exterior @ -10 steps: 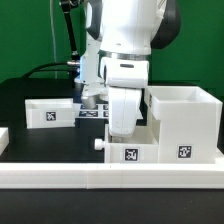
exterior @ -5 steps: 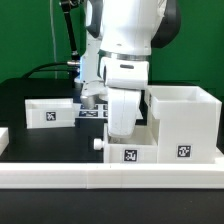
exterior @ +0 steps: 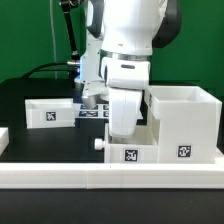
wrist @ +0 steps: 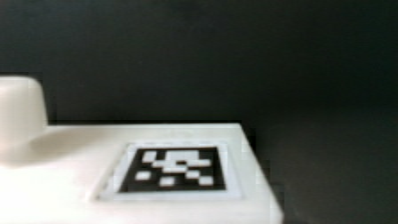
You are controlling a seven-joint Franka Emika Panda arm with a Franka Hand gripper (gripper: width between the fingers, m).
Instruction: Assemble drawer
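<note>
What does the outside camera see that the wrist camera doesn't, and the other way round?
Only the exterior view shows the robot arm, the big housing, the knobbed tray below the arm, a second tray on that view's left and the border bar. Only the wrist view shows one square tag close up, plus a rounded white piece I cannot identify. Both show white tagged plastic on the black table.

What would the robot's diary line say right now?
step: drawer assembly | gripper: down at front tray, jaws hidden | housing: beside it | second tray: apart, untouched
</note>
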